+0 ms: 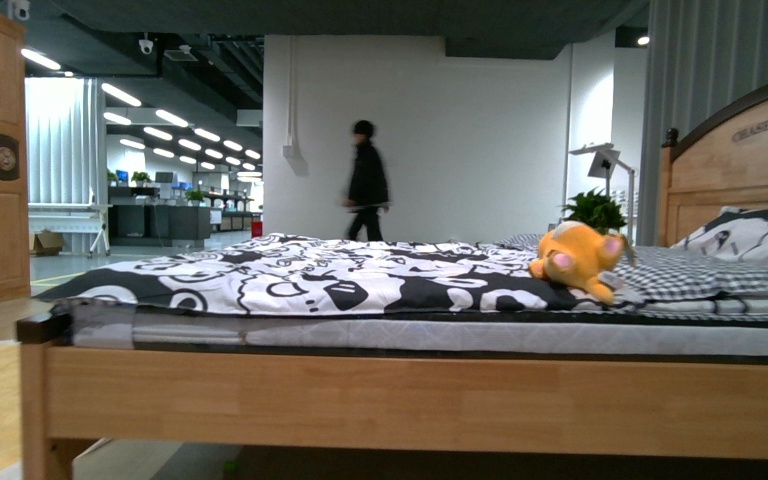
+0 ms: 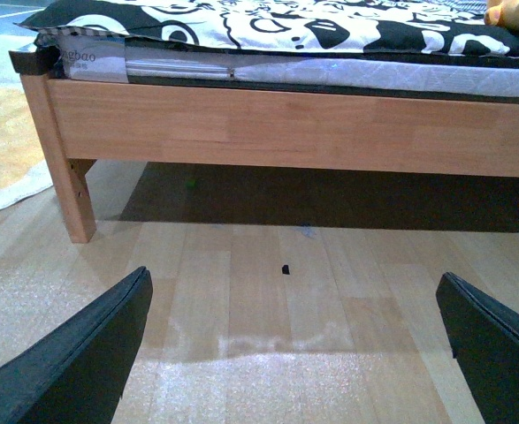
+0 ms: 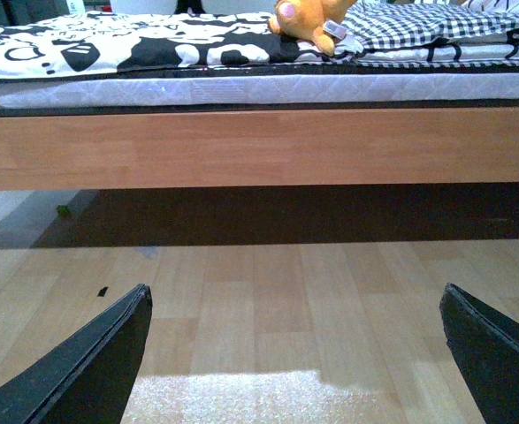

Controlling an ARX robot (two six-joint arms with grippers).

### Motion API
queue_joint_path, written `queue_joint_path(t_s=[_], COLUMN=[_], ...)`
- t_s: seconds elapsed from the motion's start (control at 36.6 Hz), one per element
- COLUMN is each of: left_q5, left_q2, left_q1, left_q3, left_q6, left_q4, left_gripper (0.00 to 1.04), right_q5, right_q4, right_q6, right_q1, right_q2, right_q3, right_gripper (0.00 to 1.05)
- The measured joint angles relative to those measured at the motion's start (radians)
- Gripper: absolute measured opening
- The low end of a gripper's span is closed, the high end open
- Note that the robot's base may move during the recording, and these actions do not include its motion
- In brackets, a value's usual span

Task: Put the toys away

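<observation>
Orange-yellow plush toy (image 1: pixel 575 257), pink-pawed, lies on the bed's (image 1: pixel 360 400) patterned quilt (image 1: pixel 310 272). The front view shows it whole, the left wrist view only an orange scrap, probably it. Left hand (image 2: pixel 293 274) and right hand (image 3: pixel 294 287) gape wide, empty.

A light wooden bed frame (image 1: pixel 410 405) spans the bottom, with a black-and-white cartoon-print quilt (image 1: pixel 310 275) on top. A dark-clothed person (image 1: pixel 366 182) stands upper centre.
</observation>
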Motion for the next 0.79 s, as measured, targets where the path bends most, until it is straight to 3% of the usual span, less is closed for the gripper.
queue_joint_path(t_s=[0.79], left_q5=[0.0], left_q2=[0.0], left_q1=[0.0], left_q3=[0.0], left_q6=[0.0], left_q4=[0.0], left_gripper=[0.99], right_q5=[-0.001], right_q4=[0.0], right_q6=[0.0], right_q1=[0.001], right_q2=[0.0], right_q3=[0.0], right_gripper=[0.98])
